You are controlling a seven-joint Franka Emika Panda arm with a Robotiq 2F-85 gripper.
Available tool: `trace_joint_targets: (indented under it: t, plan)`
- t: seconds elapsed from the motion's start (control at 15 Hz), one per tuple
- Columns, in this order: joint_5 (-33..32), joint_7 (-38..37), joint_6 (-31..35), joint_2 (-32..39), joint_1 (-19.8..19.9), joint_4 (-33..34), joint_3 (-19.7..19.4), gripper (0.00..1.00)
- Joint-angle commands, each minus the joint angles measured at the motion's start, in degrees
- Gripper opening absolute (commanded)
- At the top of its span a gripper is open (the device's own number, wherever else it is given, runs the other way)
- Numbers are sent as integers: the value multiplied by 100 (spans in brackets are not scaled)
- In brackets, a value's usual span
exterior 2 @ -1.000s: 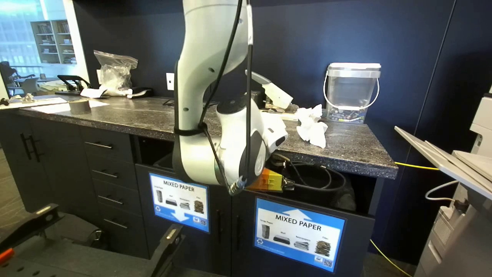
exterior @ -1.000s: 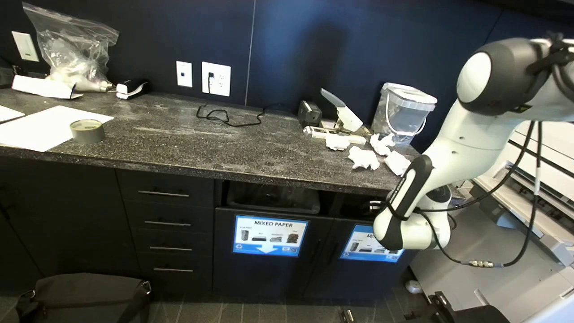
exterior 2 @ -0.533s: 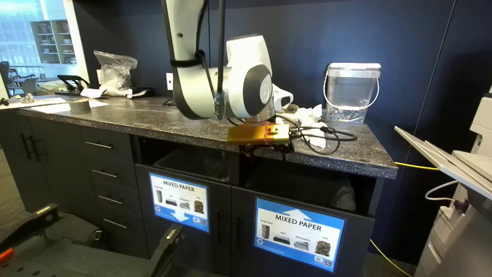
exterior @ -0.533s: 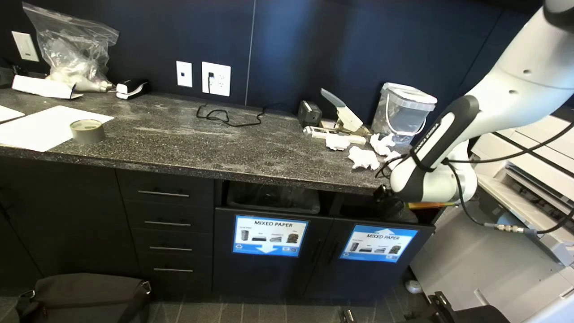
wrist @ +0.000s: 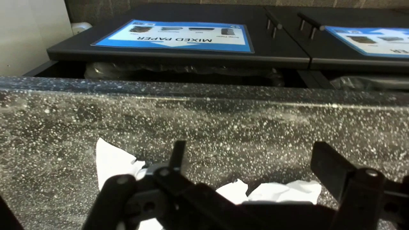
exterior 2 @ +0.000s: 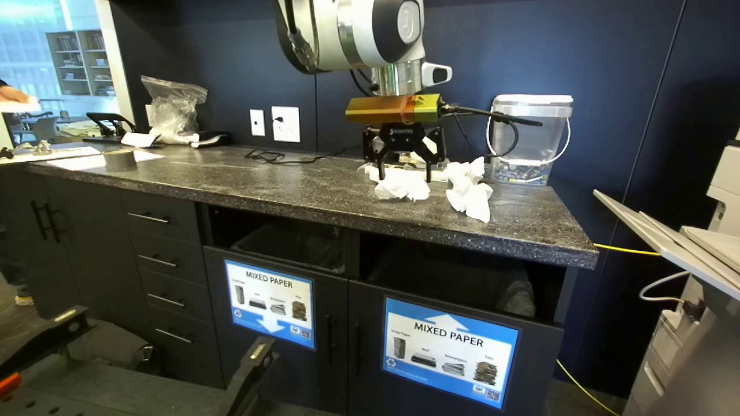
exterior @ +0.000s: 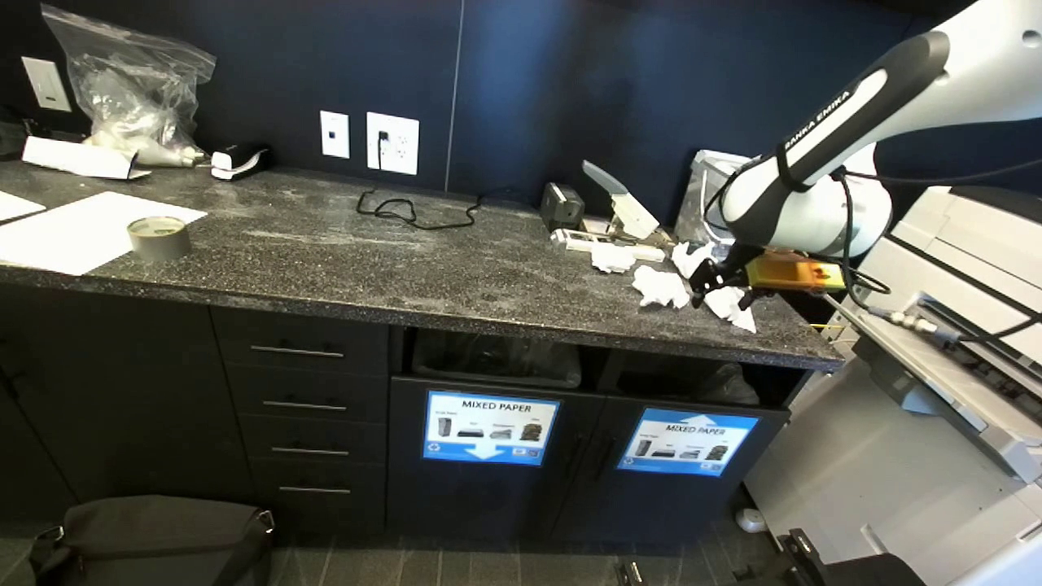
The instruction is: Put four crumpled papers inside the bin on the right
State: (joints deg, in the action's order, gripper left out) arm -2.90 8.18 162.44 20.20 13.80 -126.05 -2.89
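White papers (exterior: 660, 286), right of centre: four, all on table (exterior: 326, 252). Bin (exterior 2: 451, 355), lower right: four deposits outstanding. Gripper (exterior 2: 404, 173): spread, unladen.

Light pools on the dark wall (exterior: 529, 89), and the crumpled papers (exterior: 660, 286) glare white.

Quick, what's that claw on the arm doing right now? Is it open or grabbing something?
Gripper: open, jaws spread apart, holding nothing; a crumpled paper shows between them in the wrist view but isn't gripped.
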Motion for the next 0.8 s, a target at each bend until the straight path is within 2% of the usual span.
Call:
trace_joint_targets:
  t: [0.0,0.33,0.47,0.73]
  plan:
    - [396,-323,-648,426,-174,1001,-46,100]
    - [521,-932,-845,1255,-380,2174,-96,100]
    - [713,-855,-923,1557,-282,2596,76,100]
    - [828,-789,-1119,2071,-275,3314,171,100]
